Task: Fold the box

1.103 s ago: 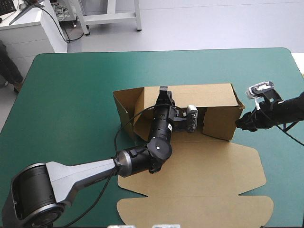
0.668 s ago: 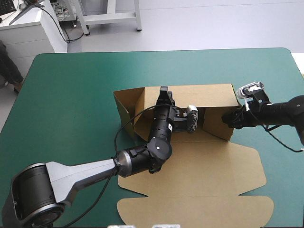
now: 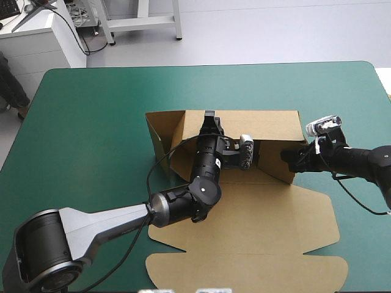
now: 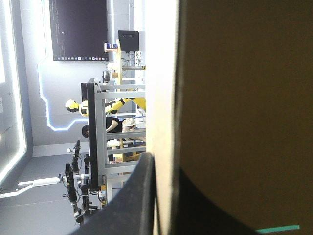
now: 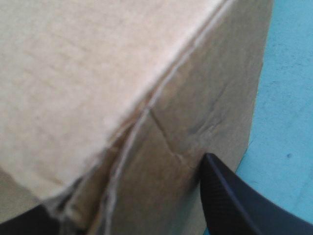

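Note:
The brown box lies mid-table with its back wall and both end walls raised. Its lid lies flat toward the near edge. My left gripper reaches over the box floor and is shut on the back wall's top edge. In the left wrist view the board edge runs between the black fingers. My right gripper is at the right end wall. In the right wrist view the right gripper is open, its fingers standing either side of the wall's corner.
The left arm crosses the box's left front part from the near left corner. The lid's front flap reaches close to the table's near edge. A white cabinet stands beyond the far left corner.
My right gripper has moved left from beside the box onto the right end wall, which now leans inward. The lid sheet shifted slightly. The left gripper has kept its hold.

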Controlling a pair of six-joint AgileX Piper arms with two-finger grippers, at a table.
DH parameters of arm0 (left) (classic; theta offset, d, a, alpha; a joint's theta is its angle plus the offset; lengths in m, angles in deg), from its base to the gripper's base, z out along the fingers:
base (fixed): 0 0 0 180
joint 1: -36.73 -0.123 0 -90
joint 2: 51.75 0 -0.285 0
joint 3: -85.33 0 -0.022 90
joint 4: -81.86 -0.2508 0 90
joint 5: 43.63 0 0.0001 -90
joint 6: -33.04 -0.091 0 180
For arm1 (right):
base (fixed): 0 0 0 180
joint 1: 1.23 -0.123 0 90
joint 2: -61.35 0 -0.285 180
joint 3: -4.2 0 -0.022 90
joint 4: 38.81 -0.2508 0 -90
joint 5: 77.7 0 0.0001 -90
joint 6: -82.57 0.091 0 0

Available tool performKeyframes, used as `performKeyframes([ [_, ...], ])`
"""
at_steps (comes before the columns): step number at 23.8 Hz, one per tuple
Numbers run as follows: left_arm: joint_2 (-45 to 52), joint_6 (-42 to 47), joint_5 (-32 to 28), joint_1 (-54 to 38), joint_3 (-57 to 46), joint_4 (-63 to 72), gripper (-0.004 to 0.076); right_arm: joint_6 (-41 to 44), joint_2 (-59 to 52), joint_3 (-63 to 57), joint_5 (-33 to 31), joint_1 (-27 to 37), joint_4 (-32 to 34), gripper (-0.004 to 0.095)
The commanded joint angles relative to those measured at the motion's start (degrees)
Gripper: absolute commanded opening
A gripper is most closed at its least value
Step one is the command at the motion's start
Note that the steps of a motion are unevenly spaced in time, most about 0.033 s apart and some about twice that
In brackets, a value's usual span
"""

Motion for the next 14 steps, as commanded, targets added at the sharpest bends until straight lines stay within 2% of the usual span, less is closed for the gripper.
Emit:
performKeyframes([
  [1,2.25,0.38,-1.98,0.74,1.20,-1.69,-0.0008,0.06,-1.81,1.08,-0.62,-0.31,-3.79,0.0371],
  [2,2.25,0.38,-1.98,0.74,1.20,-1.69,-0.0008,0.49,-1.81,1.08,1.55,-0.31,-4.15,0.0302],
  [5,2.25,0.38,-3.32,0.74,1.20,-1.69,-0.0008,-1.49,-1.81,1.08,4.24,-0.84,-9.12,-0.0002],
  [9,2.25,0.38,-4.43,0.74,1.20,-1.69,-0.0008,-1.64,-1.81,1.08,11.85,-6.01,-10.94,0.0004],
  [14,2.25,0.38,-3.93,0.74,1.20,-1.69,-0.0008,-1.64,-1.81,1.08,17.74,-11.45,-10.85,0.0004],
])
